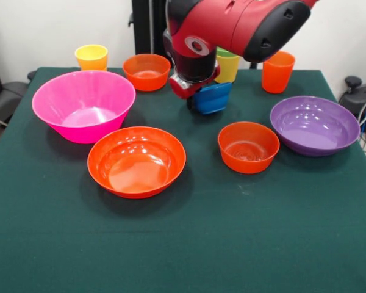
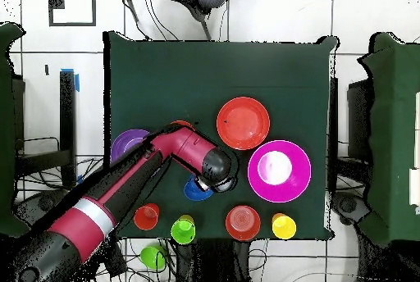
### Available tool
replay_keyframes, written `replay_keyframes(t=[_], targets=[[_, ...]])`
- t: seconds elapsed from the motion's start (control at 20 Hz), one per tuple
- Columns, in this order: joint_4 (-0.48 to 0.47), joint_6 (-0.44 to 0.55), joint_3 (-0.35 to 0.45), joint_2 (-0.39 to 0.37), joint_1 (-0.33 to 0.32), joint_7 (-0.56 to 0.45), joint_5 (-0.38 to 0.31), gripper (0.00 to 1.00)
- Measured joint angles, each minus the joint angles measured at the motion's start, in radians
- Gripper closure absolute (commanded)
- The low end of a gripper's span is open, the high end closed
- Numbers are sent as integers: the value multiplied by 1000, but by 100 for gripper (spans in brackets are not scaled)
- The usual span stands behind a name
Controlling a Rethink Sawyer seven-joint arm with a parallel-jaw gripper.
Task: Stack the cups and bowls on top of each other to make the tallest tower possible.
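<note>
My gripper [image 1: 197,99] hangs from the red arm at the back middle. It is shut on the rim of the small blue bowl [image 1: 213,97], which tilts slightly, low at the cloth; the bowl also shows in the overhead view [image 2: 195,189]. Behind it a light green cup sits in a yellow cup [image 1: 227,66]. The taller orange cup [image 1: 277,71] and the other yellow cup [image 1: 91,57] stand at the back. The pink bowl [image 1: 83,105], wide orange bowl [image 1: 136,160], purple bowl [image 1: 315,125] and two small orange bowls [image 1: 248,146] [image 1: 147,71] stand apart. No tower stands.
The table is covered in dark green cloth [image 1: 183,244]. In the overhead view the arm [image 2: 123,188] crosses the table's lower left and hides one small orange bowl. A green object [image 2: 152,256] lies off the table near the robot's base.
</note>
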Motion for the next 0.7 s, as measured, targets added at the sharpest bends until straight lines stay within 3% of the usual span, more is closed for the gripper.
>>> replay_keyframes(t=[0.7], targets=[[-39, -14, -84, 90, 73, 0, -23, 100]])
